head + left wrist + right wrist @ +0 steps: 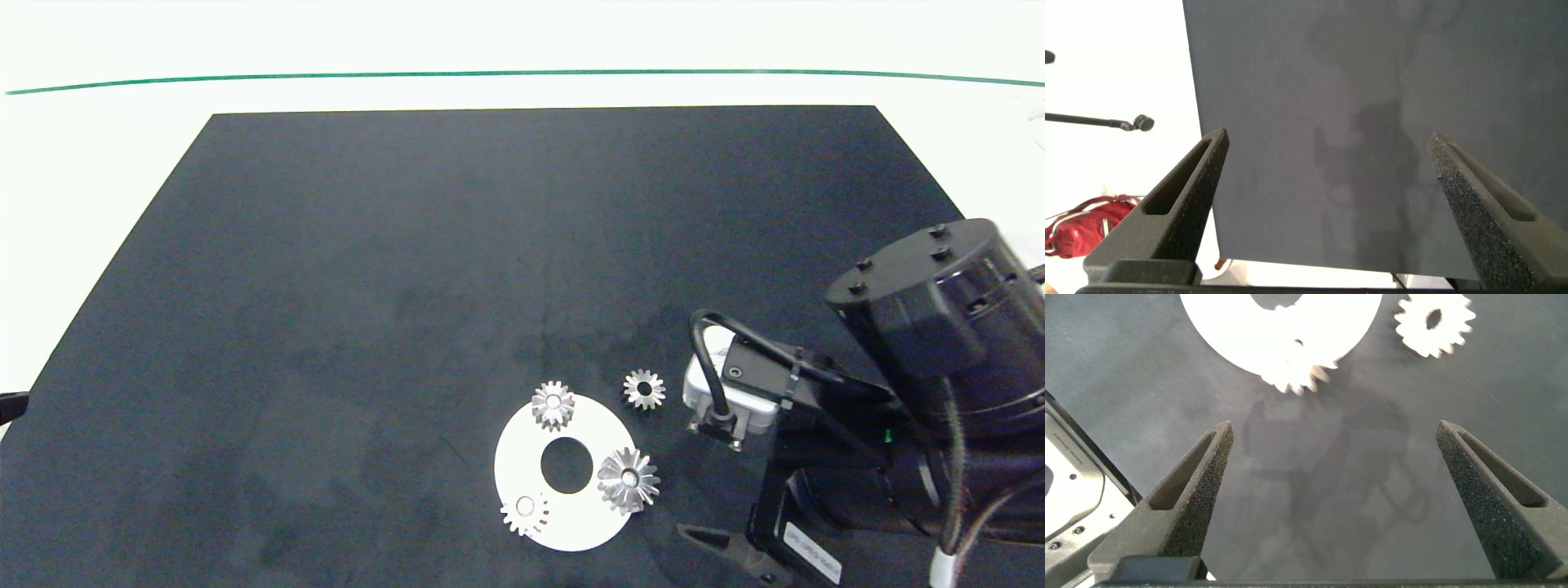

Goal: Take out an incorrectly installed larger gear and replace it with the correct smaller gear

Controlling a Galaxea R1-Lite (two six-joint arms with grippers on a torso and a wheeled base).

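Larger gear (628, 479) sits on the right edge of the white disc (571, 523), on a dark mat over the counter. Smaller gear (644, 389) lies loose just beyond the disc, apart from it. My right gripper (1335, 498), fingers spread wide, hovers to the right of both. Risk: descending off-centre, I could nudge the loose gear away or shift the disc and its three neighbouring gears. My left gripper (1327, 204) is spread too, parked over bare mat

silver gears (629, 479), white disc (522, 457), blk mat (408, 286)
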